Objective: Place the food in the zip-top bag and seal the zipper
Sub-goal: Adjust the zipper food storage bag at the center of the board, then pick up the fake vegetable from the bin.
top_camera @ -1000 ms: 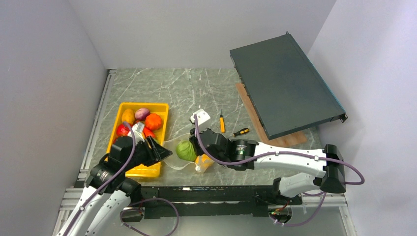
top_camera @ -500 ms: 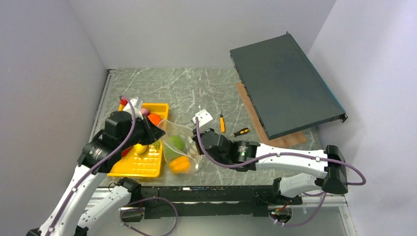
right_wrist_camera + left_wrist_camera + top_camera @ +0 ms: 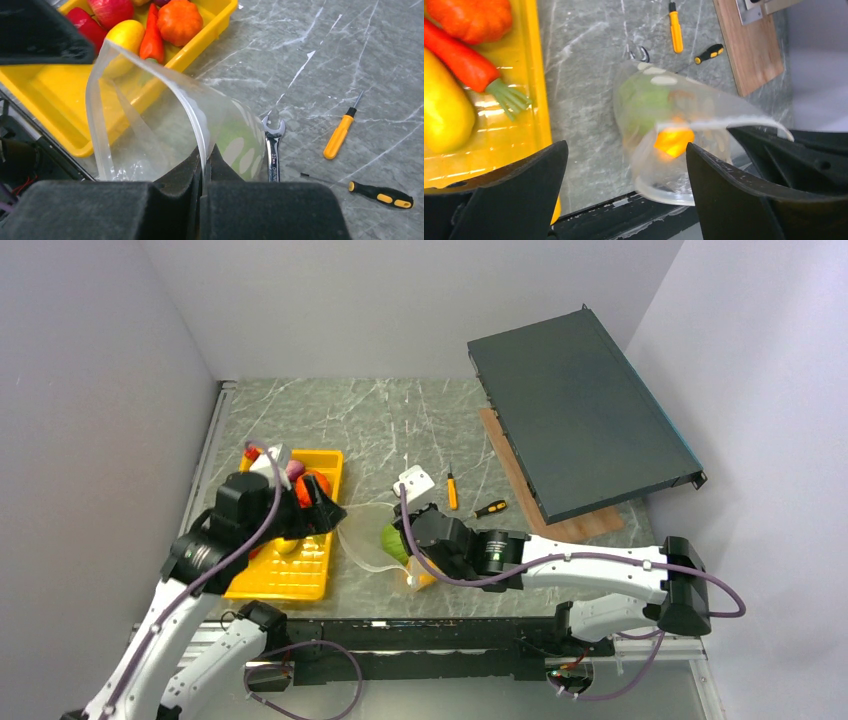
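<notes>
A: What is seen at the left?

B: A yellow tray (image 3: pixel 300 580) is set at the near left of the table (image 3: pixel 380 420). Food is kept in it: a carrot (image 3: pixel 466 62), an orange piece (image 3: pixel 471 17) and a yellow piece (image 3: pixel 444 115).

A: And the left gripper (image 3: pixel 624 155)?

B: It is held above the tray's right side. Its fingers are spread wide apart and nothing is gripped between them.

A: Where is the bag (image 3: pixel 365 535) found?

B: Just right of the tray, by the table's near edge. Its mouth is turned toward the tray and is held up in an open loop. A green cabbage (image 3: pixel 644 100) and an orange pepper (image 3: pixel 674 140) are seen inside through the plastic. The zipper (image 3: pixel 724 121) is not sealed.

A: How is the right gripper (image 3: pixel 205 155) set?

B: Its fingers are pressed together on the bag's mouth edge.

A: What is found farther right?

B: A wrench (image 3: pixel 272 145) is laid just beside the bag on its far side. A yellow screwdriver (image 3: pixel 340 132) and a black-handled screwdriver (image 3: pixel 380 195) are laid to its right. A dark flat case (image 3: pixel 580 410) is tilted over a wooden board (image 3: pixel 520 480) at the far right.
</notes>
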